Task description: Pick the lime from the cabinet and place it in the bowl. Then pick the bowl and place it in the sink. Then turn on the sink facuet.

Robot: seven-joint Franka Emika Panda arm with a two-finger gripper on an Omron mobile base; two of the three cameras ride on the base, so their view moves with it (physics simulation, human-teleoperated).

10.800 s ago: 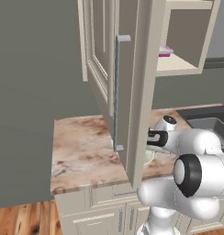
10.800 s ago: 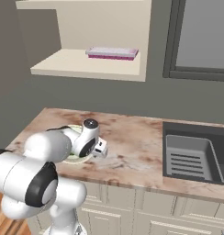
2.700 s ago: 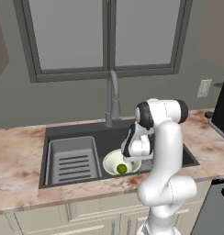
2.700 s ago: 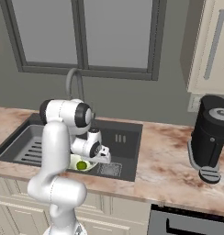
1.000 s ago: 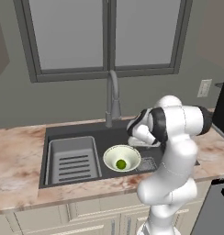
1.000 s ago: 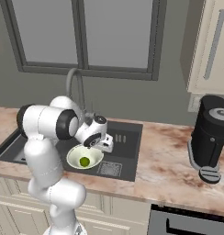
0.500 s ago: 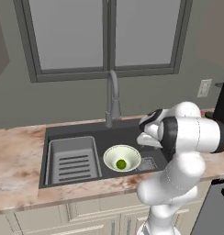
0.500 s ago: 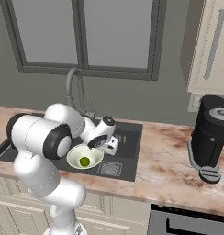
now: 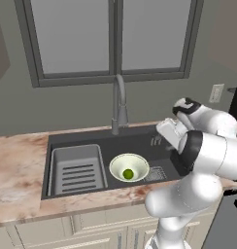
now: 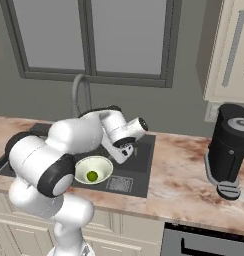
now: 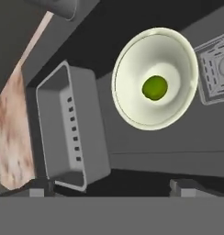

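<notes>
Moved: our gripper [image 11: 112, 186] has lifted off the bowl [image 9: 129, 167].
Gripper: we see fingers spread wide, holding nothing.
Lime [image 11: 154, 87]: in bowl, inside the sink [image 9: 140, 142].

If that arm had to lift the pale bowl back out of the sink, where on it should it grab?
Probably the rim. The bowl sits upright on the floor of the sink, mouth open upward, too wide for the gripper to span. Coming straight down, one finger inside and one outside, it could pinch the thin rim, likely on the side away from the ribbed tray, clear of the lime in the middle.
</notes>
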